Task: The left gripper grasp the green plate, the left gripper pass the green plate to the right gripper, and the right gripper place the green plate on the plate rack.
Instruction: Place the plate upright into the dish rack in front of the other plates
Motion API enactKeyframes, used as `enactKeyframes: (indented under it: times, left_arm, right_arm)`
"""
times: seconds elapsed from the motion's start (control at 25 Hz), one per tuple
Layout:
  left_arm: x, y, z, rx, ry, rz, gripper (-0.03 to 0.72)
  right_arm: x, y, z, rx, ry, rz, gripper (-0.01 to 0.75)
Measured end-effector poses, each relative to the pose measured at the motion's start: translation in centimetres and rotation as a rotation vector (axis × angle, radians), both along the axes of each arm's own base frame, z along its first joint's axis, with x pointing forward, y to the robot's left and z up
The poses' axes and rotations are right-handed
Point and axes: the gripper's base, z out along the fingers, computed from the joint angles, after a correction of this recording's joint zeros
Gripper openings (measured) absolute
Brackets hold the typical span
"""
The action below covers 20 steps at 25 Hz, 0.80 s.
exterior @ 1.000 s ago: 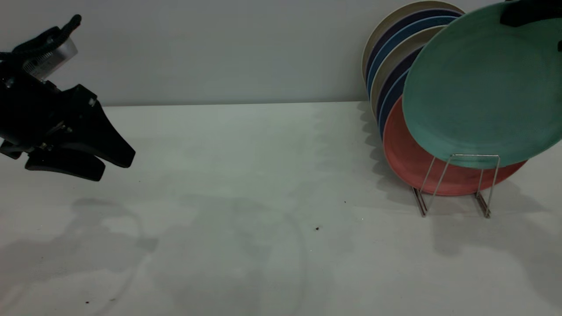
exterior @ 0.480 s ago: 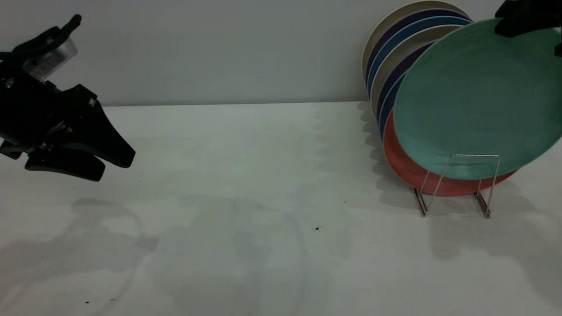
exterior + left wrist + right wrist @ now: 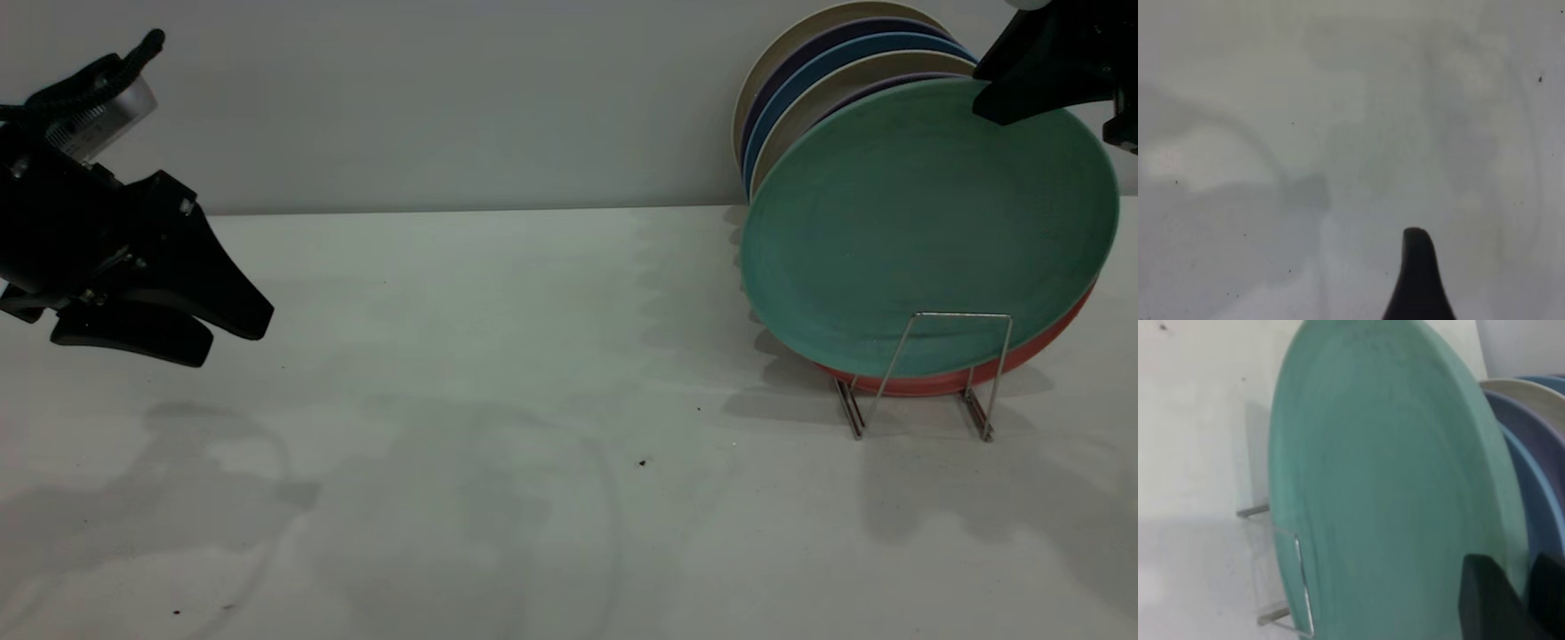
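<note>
The green plate (image 3: 925, 231) stands on edge in the plate rack (image 3: 960, 314), behind the front wire loop, leaning back on the salmon-pink plate (image 3: 916, 384). My right gripper (image 3: 996, 102) is at the plate's upper right rim, one finger in front of it and one behind, partly open. In the right wrist view the green plate (image 3: 1385, 487) fills the frame, its rim between my right gripper's (image 3: 1511, 567) fingers, with the rack wire (image 3: 1298, 580) below. My left gripper (image 3: 231, 338) hangs open and empty above the table's far left; one of its fingertips (image 3: 1417, 267) shows over bare table.
Several blue-rimmed and beige plates (image 3: 800, 80) stand in the rack behind the pink one, close to the back wall. The white table (image 3: 498, 400) stretches between the two arms.
The green plate has come down and to the left into the rack, now resting against the pink plate. My right gripper came down with it. The left arm has not moved.
</note>
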Motion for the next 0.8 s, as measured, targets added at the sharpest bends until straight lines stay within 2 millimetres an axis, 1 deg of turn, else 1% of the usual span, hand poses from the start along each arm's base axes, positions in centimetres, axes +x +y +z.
enactKeyframes:
  times: [0.2, 0.8]
  left_arm:
    - [0.0, 0.0, 0.0, 0.0, 0.0, 0.0, 0.564]
    - [-0.04, -0.03, 0.01, -0.004, 0.002, -0.004, 0.563]
  right_arm:
    - [-0.03, 0.02, -0.01, 0.002, 0.004, 0.002, 0.157]
    - [0.11, -0.06, 0.08, 0.006, -0.01, -0.017, 0.176]
